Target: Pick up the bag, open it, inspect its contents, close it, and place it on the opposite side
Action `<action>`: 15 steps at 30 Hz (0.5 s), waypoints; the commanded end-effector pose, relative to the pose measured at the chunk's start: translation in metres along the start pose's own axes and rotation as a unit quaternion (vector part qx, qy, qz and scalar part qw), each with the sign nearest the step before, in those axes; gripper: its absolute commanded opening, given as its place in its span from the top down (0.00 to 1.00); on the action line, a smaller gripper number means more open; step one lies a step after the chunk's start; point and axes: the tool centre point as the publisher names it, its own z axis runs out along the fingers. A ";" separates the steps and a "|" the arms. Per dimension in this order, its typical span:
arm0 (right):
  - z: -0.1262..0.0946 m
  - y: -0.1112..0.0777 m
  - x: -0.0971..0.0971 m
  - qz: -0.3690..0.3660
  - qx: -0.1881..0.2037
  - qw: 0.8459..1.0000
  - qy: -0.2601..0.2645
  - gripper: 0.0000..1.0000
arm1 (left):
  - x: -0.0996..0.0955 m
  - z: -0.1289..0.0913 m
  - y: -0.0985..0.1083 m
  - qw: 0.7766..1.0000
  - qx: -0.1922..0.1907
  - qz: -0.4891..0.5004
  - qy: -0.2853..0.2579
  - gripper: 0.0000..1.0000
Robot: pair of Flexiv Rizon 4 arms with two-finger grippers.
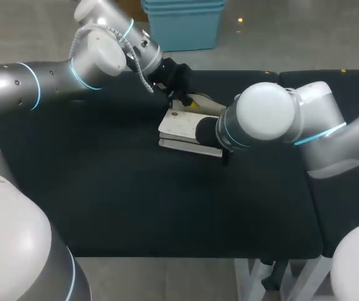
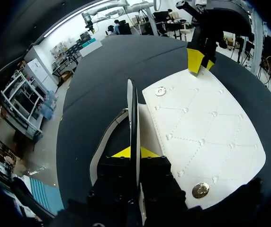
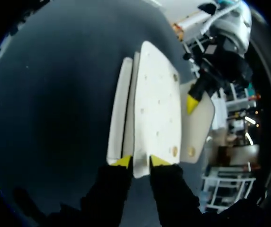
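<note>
At opposite ends of the white bag [image 1: 179, 123], the left gripper [image 2: 136, 152] clamps a panel and the right gripper [image 3: 140, 161] is opening, likely to part the flap.

Reference is the bag [image 1: 182, 128]. Its far edge is blocked: my left gripper [image 1: 191, 100] is clamped on a thin upright panel there. Its right edge is blocked too, with my right gripper [image 3: 141, 161] opening at a panel edge and the right wrist joint [image 1: 264, 113] bulking over that side. The left arm [image 1: 41, 78] bars the far-left approach. There is bare table [image 1: 135, 200] left of the bag and along its whole near side, so lanes are open there. The bag's top is uncovered between the two grippers.
</note>
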 end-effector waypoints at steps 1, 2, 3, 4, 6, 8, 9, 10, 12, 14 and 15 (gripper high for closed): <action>-0.025 -0.003 -0.003 0.003 -0.003 1.000 -0.002 0.00 | -0.001 0.002 0.003 1.000 0.003 0.001 0.001 1.00; -0.028 -0.003 -0.003 0.002 -0.003 1.000 -0.002 0.00 | -0.001 0.002 0.003 1.000 0.003 0.001 0.001 1.00; -0.032 -0.004 -0.003 0.001 -0.004 1.000 -0.002 0.00 | -0.001 0.002 0.003 1.000 0.003 0.001 0.001 1.00; -0.035 -0.004 -0.003 0.000 -0.004 1.000 0.001 0.00 | -0.001 0.002 0.003 1.000 0.003 0.001 0.001 1.00; -0.039 -0.004 -0.002 0.001 -0.001 1.000 0.004 0.00 | -0.001 0.002 0.003 1.000 0.003 0.001 0.001 1.00; -0.046 -0.005 -0.003 0.003 0.001 1.000 0.008 0.00 | -0.001 0.002 0.003 1.000 0.003 0.001 0.001 1.00; -0.050 -0.004 -0.005 0.003 0.002 1.000 0.009 0.00 | -0.001 0.002 0.003 1.000 0.003 0.001 0.001 1.00; -0.055 -0.003 -0.007 0.003 0.002 1.000 0.010 0.00 | -0.001 0.002 0.003 1.000 0.003 0.001 0.001 1.00; -0.063 -0.001 -0.014 0.000 0.002 1.000 0.012 0.00 | -0.001 0.002 0.003 1.000 0.003 0.001 0.001 1.00; -0.070 0.003 -0.021 -0.003 0.000 1.000 0.011 0.18 | -0.001 0.002 0.003 1.000 0.003 0.001 0.001 1.00; -0.072 0.004 -0.025 -0.005 -0.001 1.000 0.011 0.60 | -0.001 0.002 0.003 1.000 0.003 0.001 0.001 1.00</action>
